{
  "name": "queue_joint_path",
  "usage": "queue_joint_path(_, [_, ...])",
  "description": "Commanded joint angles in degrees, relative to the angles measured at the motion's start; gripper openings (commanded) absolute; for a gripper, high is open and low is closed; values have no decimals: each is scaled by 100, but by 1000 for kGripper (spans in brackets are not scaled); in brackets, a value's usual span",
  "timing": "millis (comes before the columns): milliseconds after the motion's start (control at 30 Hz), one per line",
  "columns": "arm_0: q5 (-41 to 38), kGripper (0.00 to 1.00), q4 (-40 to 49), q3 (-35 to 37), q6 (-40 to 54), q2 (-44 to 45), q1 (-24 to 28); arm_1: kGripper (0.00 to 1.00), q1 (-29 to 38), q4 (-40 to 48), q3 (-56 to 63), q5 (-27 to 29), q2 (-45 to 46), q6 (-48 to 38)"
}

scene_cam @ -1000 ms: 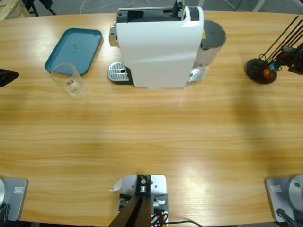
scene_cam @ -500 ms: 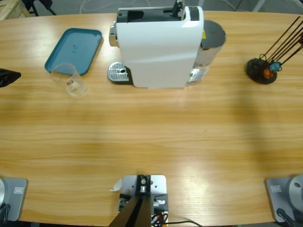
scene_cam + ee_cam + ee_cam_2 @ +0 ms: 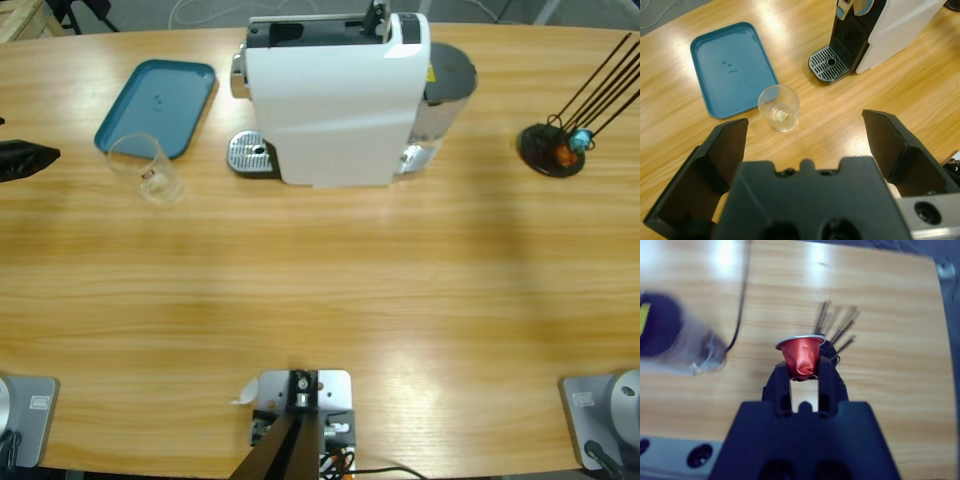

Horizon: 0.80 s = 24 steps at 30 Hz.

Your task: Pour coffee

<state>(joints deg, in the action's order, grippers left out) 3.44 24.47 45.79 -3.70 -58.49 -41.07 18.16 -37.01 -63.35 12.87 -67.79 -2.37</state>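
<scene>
No coffee shows in any view. A small clear glass (image 3: 145,168) stands on the table by the near corner of the teal tray (image 3: 160,105) and looks empty. In the left wrist view the glass (image 3: 779,107) lies ahead of my left gripper (image 3: 805,122), which is open and holds nothing. That gripper (image 3: 25,158) pokes in at the high view's left edge, apart from the glass. My right gripper (image 3: 802,371) is shut on a red capsule (image 3: 801,356), foil rim up, and is outside the high view.
A white coffee machine (image 3: 335,95) stands at the back middle, its metal drip tray (image 3: 250,155) on its left side. A black capsule rack (image 3: 552,150) with thin rods is at the far right; its rods (image 3: 835,325) show behind the red capsule.
The left gripper has slid rightward, further into the high view. The dark gripper seen by the rack's rods a second ago has left the high view at the right edge.
</scene>
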Motion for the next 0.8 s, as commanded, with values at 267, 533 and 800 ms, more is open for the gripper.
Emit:
queue_joint_path(267, [-230,991,-1890,-1538,546,477,46,0,2890,-143,-420,-2405,-776,2499])
queue_joint_path(533, [-358,991,-1858,-1609,496,467,46,0,2948,-236,-1755,-2455,-2175,3186])
queue_joint_path(800, [-430,977,-1805,-1558,372,200,46,0,2925,-317,-2667,-2491,-3209,3707])
